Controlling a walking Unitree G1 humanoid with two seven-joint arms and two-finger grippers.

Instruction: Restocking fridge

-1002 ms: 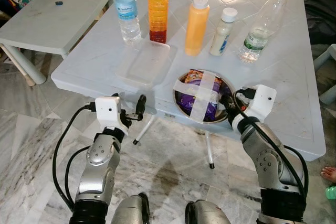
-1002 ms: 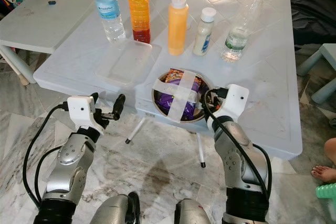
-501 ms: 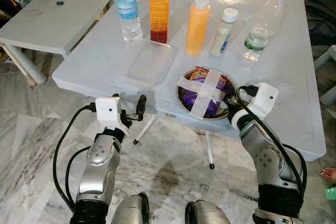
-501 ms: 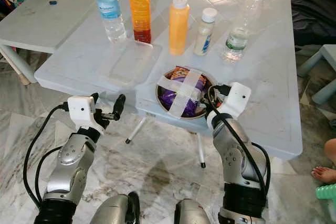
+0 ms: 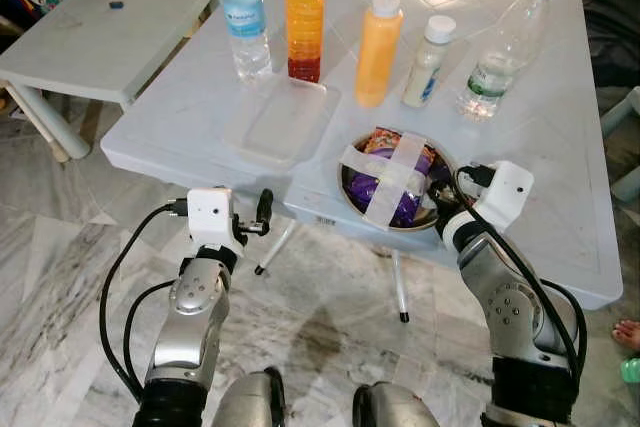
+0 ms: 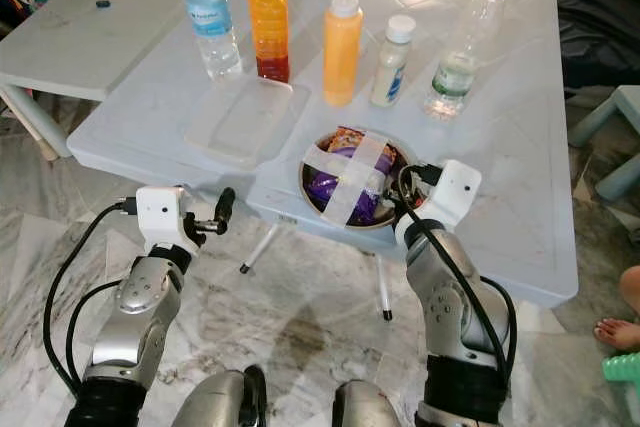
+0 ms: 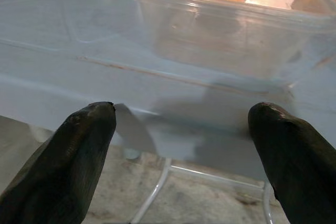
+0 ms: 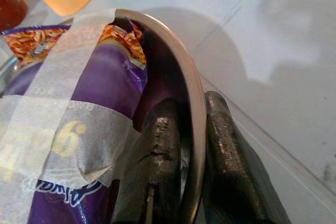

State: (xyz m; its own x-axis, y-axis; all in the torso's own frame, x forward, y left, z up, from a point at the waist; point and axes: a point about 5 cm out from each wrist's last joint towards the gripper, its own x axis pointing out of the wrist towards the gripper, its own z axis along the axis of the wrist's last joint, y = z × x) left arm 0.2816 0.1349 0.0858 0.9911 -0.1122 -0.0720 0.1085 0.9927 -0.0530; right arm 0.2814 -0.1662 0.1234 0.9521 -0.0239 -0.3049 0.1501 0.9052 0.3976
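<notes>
While both forearms reach up toward the white table (image 5: 560, 147):
Right gripper (image 8: 191, 145): fingers clamped on the steel bowl (image 5: 352, 205) rim, at 3 o'clock.
Left gripper (image 7: 184, 129): fingers spread, higher than the edge, facing the clear container (image 5: 280, 119).
Bowl: near edge, holding a taped purple packet (image 5: 385, 182).

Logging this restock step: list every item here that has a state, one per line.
Steel bowl: taped over, holding a purple packet.
Right gripper: shut on the bowl's rim.
Left gripper: open, short of the table edge.
Clear container: lidded, looks empty.
Five bottles: upright, capped.
</notes>
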